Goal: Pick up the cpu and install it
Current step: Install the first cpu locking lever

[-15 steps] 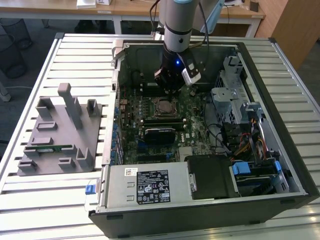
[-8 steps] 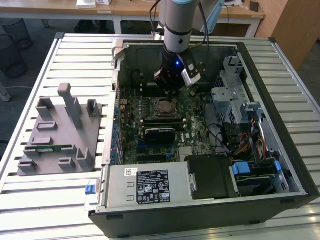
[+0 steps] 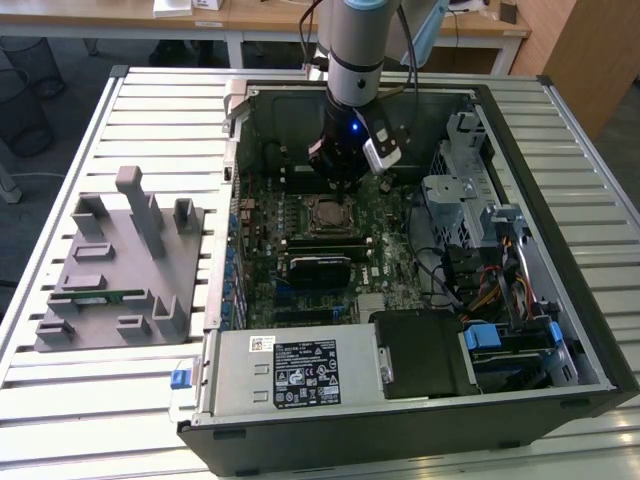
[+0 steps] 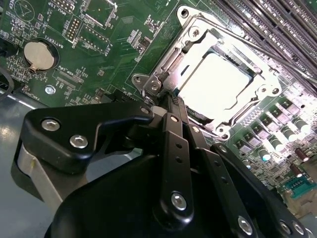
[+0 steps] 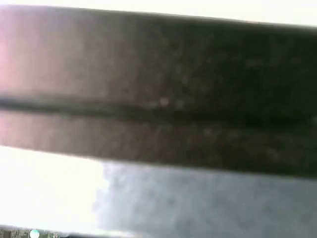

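The arm's black gripper [image 3: 338, 180] hung inside the open black computer case [image 3: 560, 400], just above the green motherboard [image 3: 262, 270]. In the second wrist view its black fingers [image 4: 171, 130] were pressed together, tips meeting at the edge of the silvery metal socket frame [image 4: 168, 59], with nothing pinched between them. The cpu [image 4: 214, 82], a flat square chip with a pale silvery top plate, lay seated within that frame, glaring under bright light; in the exterior view it showed as a small square in the socket [image 3: 326, 213] just below the gripper. A round silver coin battery [image 4: 38, 55] sat on the board well apart from the socket. At the case's near end lay a big silvery grey rectangular block with a white label [image 3: 285, 370]. On the pale slatted metal surface [image 3: 130, 420], toward the exterior view's left, stood a grey moulded parts holder [image 3: 120, 270], with a long narrow green memory stick [image 3: 98, 295] lying in one of its slots.
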Tool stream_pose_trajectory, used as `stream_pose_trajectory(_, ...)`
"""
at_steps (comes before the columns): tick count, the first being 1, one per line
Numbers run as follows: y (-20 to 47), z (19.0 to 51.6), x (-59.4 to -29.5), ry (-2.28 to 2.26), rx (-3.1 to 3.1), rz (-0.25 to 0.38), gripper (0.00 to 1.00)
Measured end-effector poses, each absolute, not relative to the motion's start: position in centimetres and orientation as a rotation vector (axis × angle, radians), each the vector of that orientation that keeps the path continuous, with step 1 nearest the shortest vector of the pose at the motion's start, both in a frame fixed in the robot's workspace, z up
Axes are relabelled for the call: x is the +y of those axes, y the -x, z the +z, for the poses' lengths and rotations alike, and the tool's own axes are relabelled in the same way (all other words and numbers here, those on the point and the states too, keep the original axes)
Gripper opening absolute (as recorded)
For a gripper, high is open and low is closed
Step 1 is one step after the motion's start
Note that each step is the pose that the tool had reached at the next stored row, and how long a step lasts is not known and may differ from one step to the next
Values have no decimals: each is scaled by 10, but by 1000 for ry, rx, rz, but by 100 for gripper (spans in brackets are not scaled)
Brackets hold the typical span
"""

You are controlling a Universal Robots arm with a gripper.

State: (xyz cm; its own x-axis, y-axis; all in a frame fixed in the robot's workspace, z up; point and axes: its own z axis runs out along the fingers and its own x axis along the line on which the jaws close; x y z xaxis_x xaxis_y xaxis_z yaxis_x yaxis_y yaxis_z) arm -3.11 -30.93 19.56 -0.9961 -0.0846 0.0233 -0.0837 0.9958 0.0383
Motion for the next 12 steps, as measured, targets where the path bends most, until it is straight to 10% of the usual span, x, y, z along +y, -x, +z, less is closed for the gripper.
stream_pose_trajectory(12,31,195,-308,-132,-3114,-138,11)
